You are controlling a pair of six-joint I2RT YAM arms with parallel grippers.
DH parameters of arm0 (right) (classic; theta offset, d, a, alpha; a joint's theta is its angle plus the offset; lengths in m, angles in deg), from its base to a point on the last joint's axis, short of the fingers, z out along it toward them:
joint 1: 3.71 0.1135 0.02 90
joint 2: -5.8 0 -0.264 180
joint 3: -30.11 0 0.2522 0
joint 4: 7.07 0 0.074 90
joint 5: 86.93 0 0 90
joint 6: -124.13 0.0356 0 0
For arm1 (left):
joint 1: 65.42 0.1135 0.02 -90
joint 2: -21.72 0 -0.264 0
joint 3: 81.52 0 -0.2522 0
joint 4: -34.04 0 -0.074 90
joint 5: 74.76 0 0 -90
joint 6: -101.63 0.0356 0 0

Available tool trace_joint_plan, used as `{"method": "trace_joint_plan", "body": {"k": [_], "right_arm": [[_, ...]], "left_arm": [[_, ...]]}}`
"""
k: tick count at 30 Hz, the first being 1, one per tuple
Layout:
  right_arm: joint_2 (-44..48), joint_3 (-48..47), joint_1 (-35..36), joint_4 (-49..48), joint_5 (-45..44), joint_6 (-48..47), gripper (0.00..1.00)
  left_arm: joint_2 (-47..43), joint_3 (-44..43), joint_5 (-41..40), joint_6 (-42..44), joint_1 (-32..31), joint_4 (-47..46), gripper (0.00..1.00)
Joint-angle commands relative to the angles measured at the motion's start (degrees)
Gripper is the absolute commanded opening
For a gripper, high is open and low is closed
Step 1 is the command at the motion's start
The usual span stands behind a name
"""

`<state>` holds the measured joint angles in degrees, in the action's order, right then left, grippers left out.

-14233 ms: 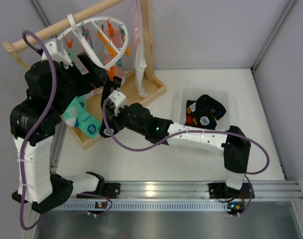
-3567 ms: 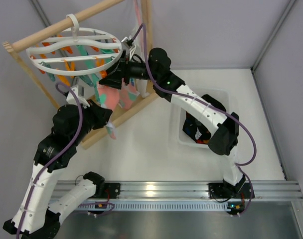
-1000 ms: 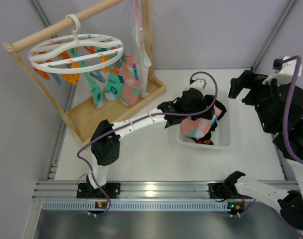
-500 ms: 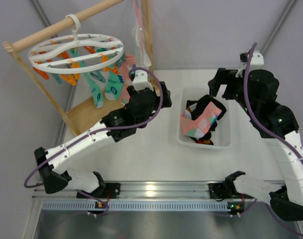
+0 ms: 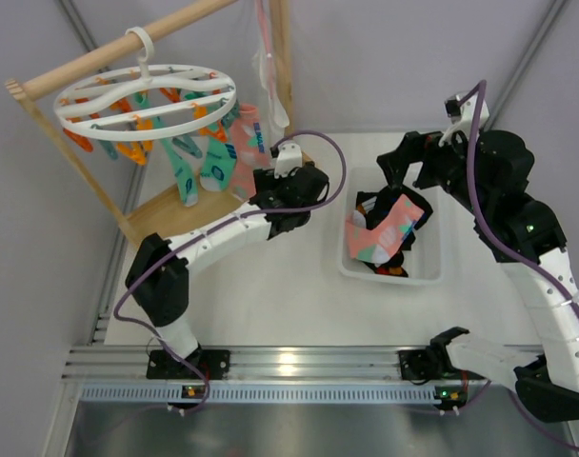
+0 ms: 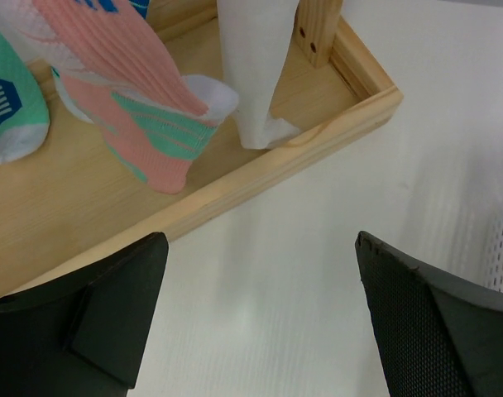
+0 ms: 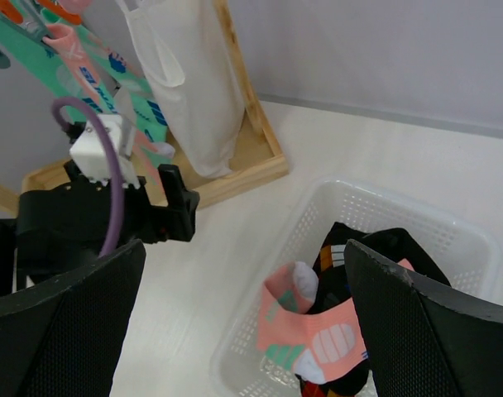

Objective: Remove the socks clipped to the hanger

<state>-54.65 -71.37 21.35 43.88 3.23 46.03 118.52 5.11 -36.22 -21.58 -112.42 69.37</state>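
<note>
The left gripper has its jaws spread wide with nothing between them. It hangs over bare table just near of the wooden base of the drying frame. The right gripper is just as wide and just as empty, raised above the white basket.

Several socks hang from clips on the hanger, the white ring hooked over the wooden rail at far left. The pink-and-teal sock dangles closest to the left fingers, next to a white bag. More socks lie heaped in the basket, a pink one on top.

I'd say this is the gap between picks, with the job only partly done. Next the left arm needs to rise towards that nearest sock, pinch its lower end and tug downward until the clip lets go. The ring may swing as it pulls.
</note>
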Motion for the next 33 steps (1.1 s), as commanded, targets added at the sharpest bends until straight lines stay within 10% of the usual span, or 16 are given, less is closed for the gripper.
{"method": "trace_joint_plan", "body": {"k": [1,27,33], "right_arm": [[0.6,0.0,-1.2,-4.1,3.4,-1.7,0.99],[-4.7,-2.8,2.1,-3.9,4.7,-3.3,0.99],[-5.1,-3.0,2.1,-3.8,3.9,-4.1,0.99]], "left_arm": [[2.7,-5.2,-4.8,-1.2,1.6,-0.7,0.98],[10.9,-16.2,-4.3,12.9,11.8,-11.0,0.83],[11.7,-15.7,-5.4,12.7,11.9,-11.0,0.40]]}}
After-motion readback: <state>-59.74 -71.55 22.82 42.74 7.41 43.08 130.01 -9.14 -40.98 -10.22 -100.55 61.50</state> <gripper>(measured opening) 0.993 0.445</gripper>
